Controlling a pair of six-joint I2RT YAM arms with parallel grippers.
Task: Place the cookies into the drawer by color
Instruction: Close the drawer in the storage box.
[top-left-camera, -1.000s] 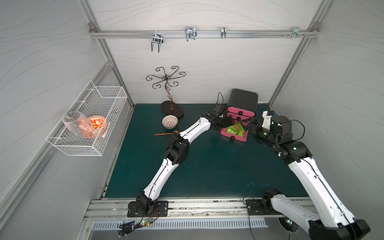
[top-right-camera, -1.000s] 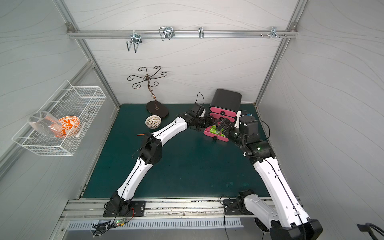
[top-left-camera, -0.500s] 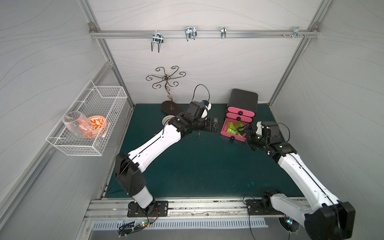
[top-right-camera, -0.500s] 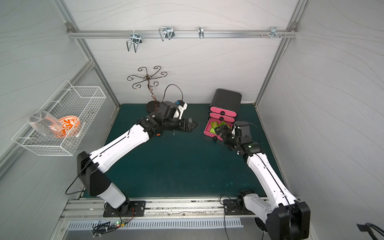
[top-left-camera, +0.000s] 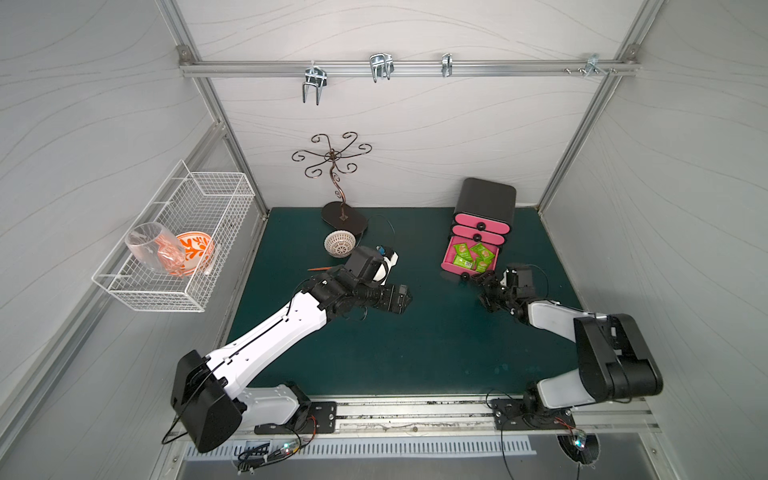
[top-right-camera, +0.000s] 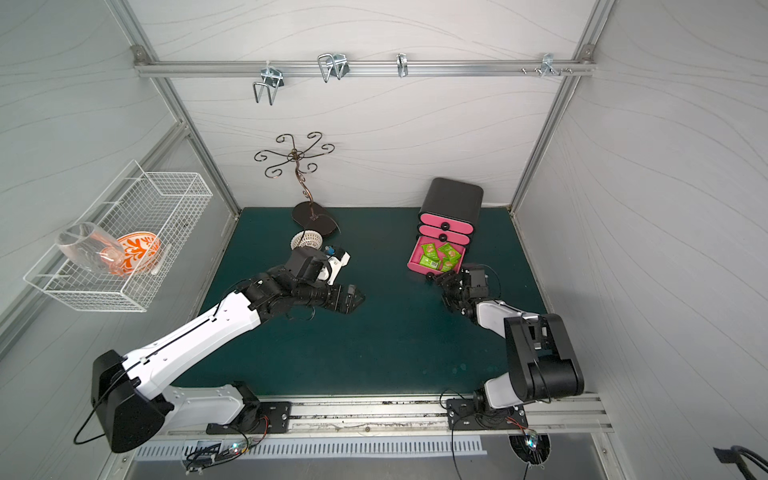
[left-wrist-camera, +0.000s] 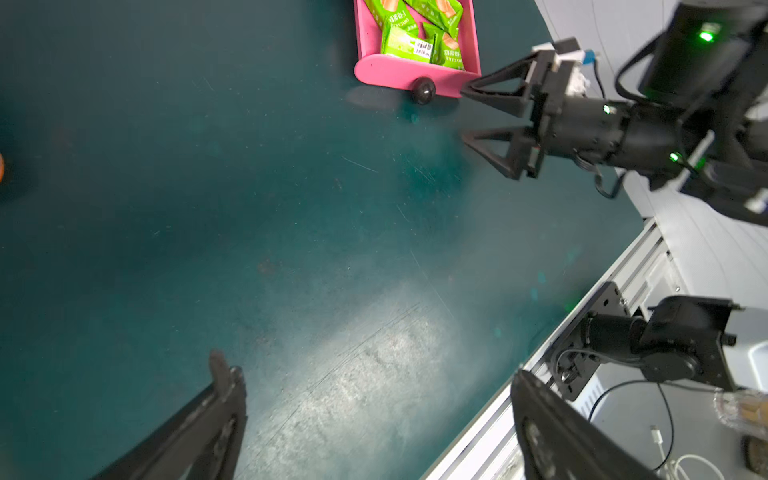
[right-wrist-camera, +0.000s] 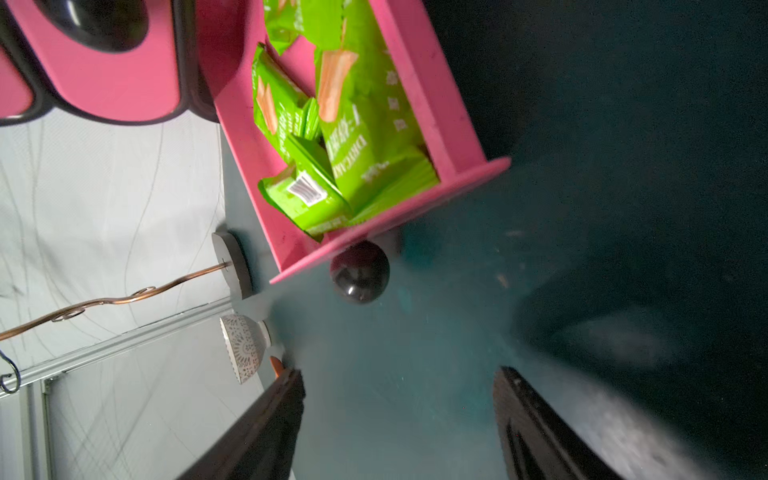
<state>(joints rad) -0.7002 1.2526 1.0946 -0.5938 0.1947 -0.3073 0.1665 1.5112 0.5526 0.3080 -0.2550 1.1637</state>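
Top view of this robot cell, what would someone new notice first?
The pink bottom drawer of the black drawer unit at the back right of the mat, pulled open and holding bright green cookie packets. The right gripper stands open close to its black knob. On the left wall, a white wire basket holds a clear glass and an orange-patterned bowl.

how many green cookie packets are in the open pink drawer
4 green packets show, all in the open bottom drawer: two at the back, two at the front, overlapping. More may lie hidden underneath.
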